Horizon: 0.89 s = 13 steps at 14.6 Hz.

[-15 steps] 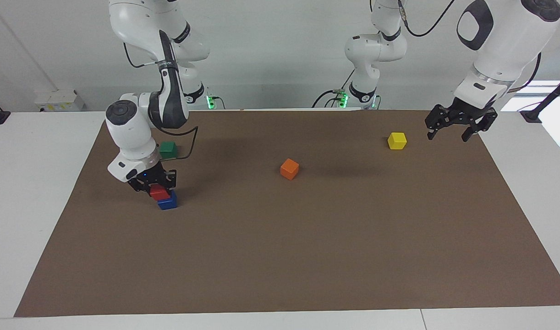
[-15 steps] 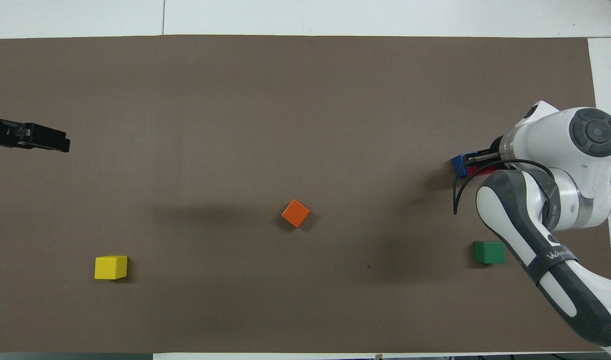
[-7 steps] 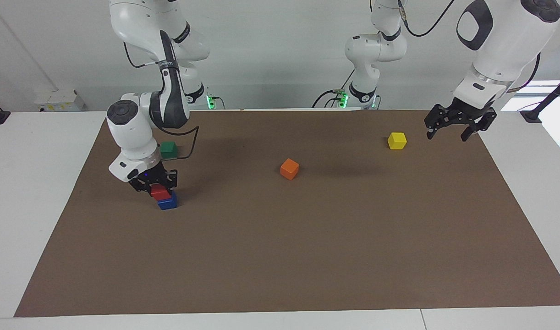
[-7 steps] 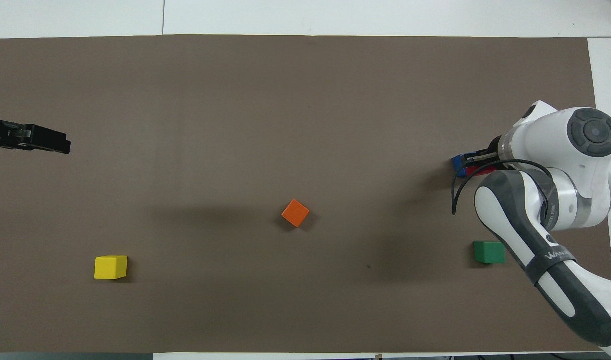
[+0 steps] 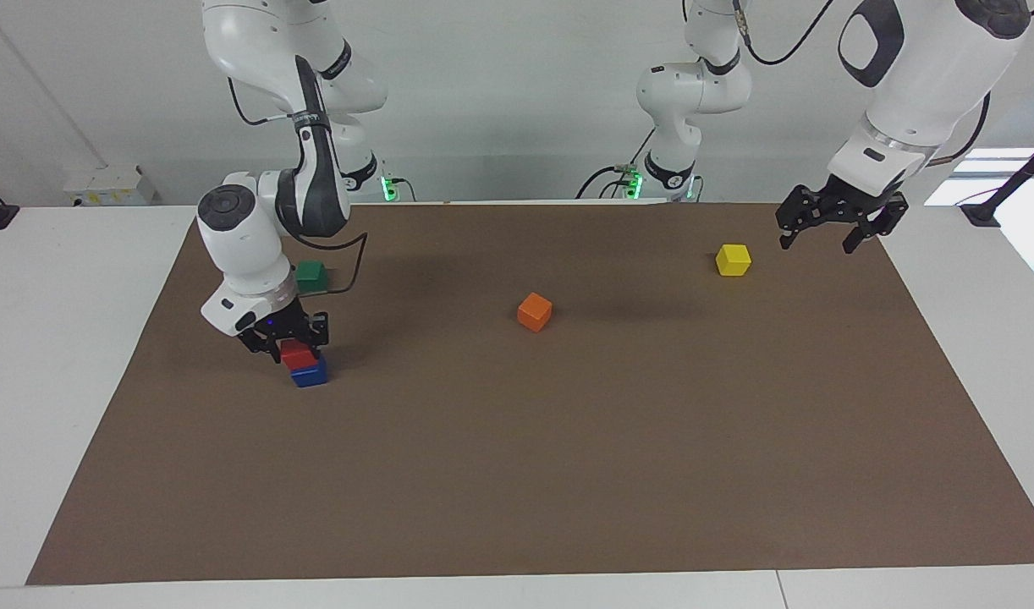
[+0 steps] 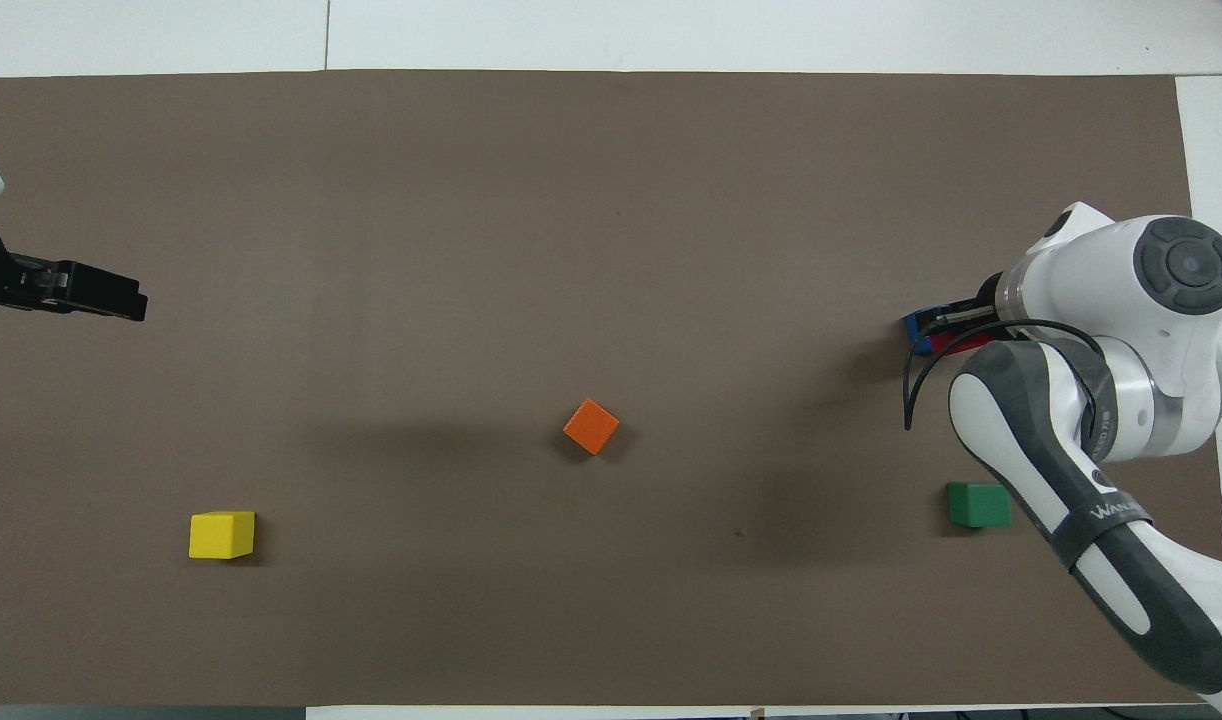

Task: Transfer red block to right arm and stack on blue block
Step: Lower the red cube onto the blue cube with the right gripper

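in the lower left of the facing view the red block (image 5: 297, 354) sits on the blue block (image 5: 310, 373), set a little off its centre, with the right gripper (image 5: 284, 337) low over it at the stack's top; whether its jaws have let go cannot be told. the left gripper (image 5: 830, 222) waits in the upper right of that view, raised beside the yellow block (image 5: 733, 259), jaws apart and empty. the step in hand looks like the release, so the next move calls for a straight lift clear of the stack without nudging the red block.
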{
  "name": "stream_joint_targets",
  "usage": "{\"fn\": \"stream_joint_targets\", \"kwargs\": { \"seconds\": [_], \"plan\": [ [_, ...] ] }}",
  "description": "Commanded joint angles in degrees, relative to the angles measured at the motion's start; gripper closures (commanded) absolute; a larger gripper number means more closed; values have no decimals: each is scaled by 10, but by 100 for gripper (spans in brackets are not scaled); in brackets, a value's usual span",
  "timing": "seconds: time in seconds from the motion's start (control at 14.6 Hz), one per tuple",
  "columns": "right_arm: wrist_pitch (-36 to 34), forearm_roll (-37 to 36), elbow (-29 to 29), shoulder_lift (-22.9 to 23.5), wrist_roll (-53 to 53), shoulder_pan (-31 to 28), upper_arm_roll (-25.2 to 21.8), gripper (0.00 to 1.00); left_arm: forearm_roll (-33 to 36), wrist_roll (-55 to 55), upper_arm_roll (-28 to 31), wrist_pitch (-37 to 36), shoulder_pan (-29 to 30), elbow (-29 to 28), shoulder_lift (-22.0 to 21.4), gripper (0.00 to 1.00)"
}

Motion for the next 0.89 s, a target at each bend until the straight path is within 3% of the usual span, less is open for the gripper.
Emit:
{"fn": "stream_joint_targets", "kwargs": {
  "seconds": [0.0,0.41,0.82],
  "plan": [
    [9,-9,-14,-11,4,-2,2,0,-5,-1,10,-7,-6,-8,-12,0],
    [-10,-1,2,-8,3,-5,3,0,-5,-1,11,-8,-5,-9,-13,0],
    [-144,57,92,-13,3,-1,6,0,-5,-1,11,-9,3,-12,-17,0]
  ]
}}
